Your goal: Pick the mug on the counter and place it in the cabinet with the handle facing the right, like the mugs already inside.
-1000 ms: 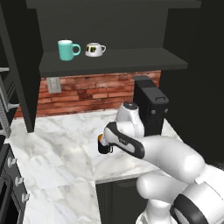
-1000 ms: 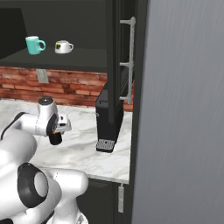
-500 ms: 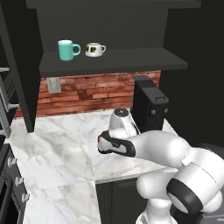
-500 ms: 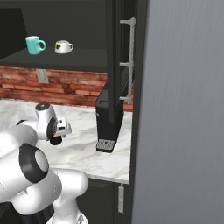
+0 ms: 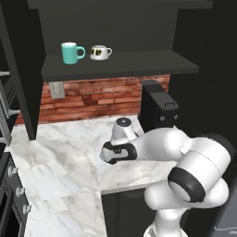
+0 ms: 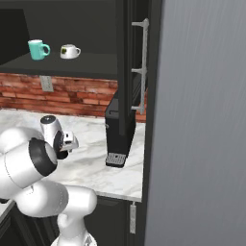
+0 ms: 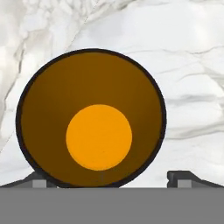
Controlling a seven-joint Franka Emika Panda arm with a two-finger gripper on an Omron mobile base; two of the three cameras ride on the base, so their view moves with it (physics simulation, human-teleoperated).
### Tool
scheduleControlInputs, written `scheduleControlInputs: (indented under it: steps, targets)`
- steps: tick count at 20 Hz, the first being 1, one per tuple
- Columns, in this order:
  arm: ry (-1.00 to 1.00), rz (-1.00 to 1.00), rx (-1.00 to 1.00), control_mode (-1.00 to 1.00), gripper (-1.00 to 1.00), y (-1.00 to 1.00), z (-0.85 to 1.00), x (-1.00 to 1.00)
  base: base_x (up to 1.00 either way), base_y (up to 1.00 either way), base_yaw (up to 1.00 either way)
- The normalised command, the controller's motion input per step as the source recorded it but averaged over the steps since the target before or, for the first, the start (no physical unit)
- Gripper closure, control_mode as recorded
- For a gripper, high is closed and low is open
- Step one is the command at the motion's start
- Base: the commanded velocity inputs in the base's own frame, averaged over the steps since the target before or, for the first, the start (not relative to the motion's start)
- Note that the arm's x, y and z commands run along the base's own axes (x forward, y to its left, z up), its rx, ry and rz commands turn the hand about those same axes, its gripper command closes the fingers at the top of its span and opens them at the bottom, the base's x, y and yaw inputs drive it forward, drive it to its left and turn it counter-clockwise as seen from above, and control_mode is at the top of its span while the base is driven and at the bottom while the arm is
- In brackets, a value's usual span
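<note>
Black mug upright on the white marble counter, mouth facing straight up into the hand camera, long axis vertical, orange inside fully visible as a near-perfect circle. Handle can't be made out from above, so its direction can't be told. Gripper directly over the mug, jaws spread wide, not clamped on anything; one dark fingertip just clear of the rim on one side, the other mostly hidden behind the rim on the opposite side. Mug sits off-centre between the tips, toward the hidden one. In the left base view, hand pointed down low over the counter, in front of the black coffee machine. Above, dark cabinet shelf holding a teal mug and a squat white mug, both handles to the right
</note>
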Motion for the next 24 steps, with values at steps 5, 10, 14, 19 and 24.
scheduleControlInputs:
  steps: [5, 10, 14, 19, 24]
  targets:
    - [0.0, -0.07, 0.0, -1.0, 1.0, 0.02, -0.27, 0.0, 0.0, 0.0, 0.0]
    - [-0.03, -0.03, 0.0, -1.0, 1.0, 0.04, -0.11, 0.04, 0.0, 0.0, 0.0]
    - [-0.04, 0.0, 0.0, -1.0, 1.0, 0.0, -0.01, 0.04, 0.0, 0.0, 0.0]
    - [0.0, 0.0, 0.0, -1.0, 1.0, 0.0, 0.01, 0.02, 0.0, 0.0, 0.0]
    - [0.01, 0.03, 0.07, -1.0, 1.0, -0.12, 0.49, -0.05, 0.0, 0.0, 0.0]
